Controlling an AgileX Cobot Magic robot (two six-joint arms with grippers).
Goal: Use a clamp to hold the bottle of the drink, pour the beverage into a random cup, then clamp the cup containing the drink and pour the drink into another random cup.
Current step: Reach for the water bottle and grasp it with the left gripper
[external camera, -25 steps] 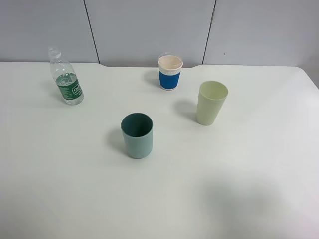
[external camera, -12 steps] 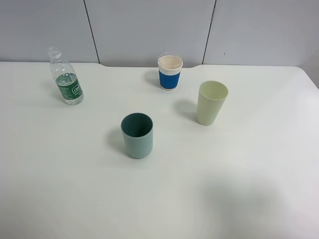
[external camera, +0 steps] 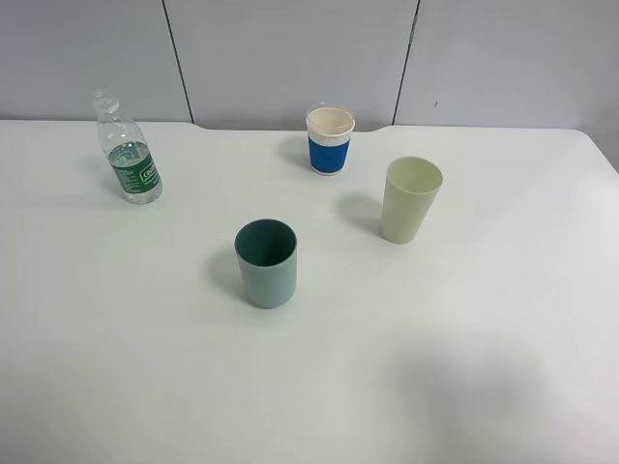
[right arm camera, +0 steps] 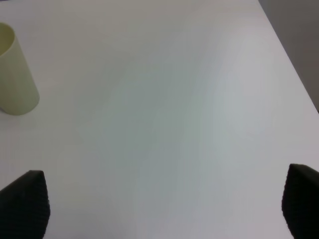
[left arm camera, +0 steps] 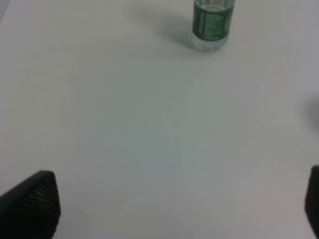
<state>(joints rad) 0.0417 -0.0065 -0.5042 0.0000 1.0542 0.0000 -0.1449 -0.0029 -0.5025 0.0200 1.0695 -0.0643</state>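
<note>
Bearing an unreadable green label (external camera: 134, 174), the bottle (external camera: 126, 145) stands — left gripper (left arm camera: 179, 199), right gripper (right arm camera: 167, 201) apart.

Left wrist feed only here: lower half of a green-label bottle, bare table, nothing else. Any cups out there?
Observer: Three, all upright in the high view. The teal cup is nearest the front, the pale green cup is right of it and farther back, and the blue-sleeved paper cup is at the back.
Operator: Bottle capped?
Observer: No cap shows on the bottle; its neck looks open.
Operator: Right arm busy?
Observer: No. In the right wrist view the right jaws stand wide apart over bare table, gripping nothing.
</note>
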